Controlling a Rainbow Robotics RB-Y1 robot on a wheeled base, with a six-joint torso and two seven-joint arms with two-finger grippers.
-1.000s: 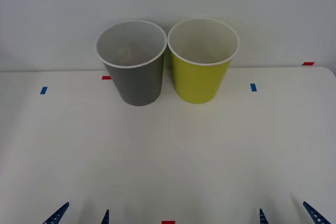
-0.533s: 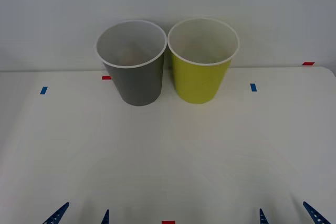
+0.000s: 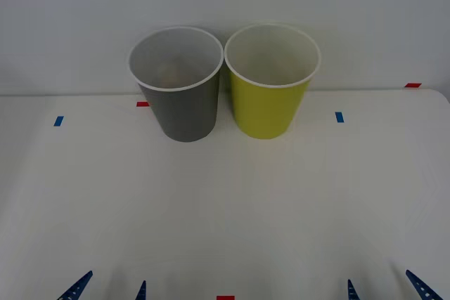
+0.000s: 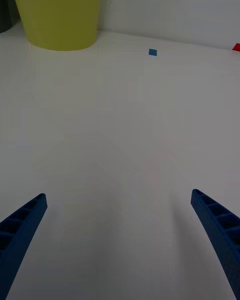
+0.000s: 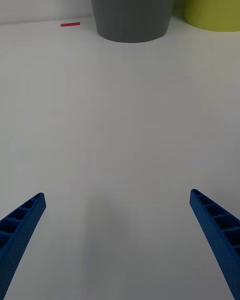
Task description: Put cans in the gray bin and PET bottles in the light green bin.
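Two bins seen upright side by side at far edge of white table (image 3: pixel 225 209), rims nearly touching: gray bin (image 3: pixel 180 96) left, green bin (image 3: pixel 271 96) right. Faint orange shape glimpsed inside gray bin, identity unclear. Left gripper (image 3: pixel 109 287) and right gripper (image 3: pixel 385 286) parked at near edge, fingers spread apart, nothing held.

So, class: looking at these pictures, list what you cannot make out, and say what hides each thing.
- Bottom of the gray bin, front view: its own walls hide it; a faint pinkish patch inside cannot be identified.
- Bottom of the light green bin, front view: hidden likewise.
- Bin rims, wrist views: cut off by the edge.
- Left gripper and right gripper, front view: only open fingertips, the rest cut off by the edge.
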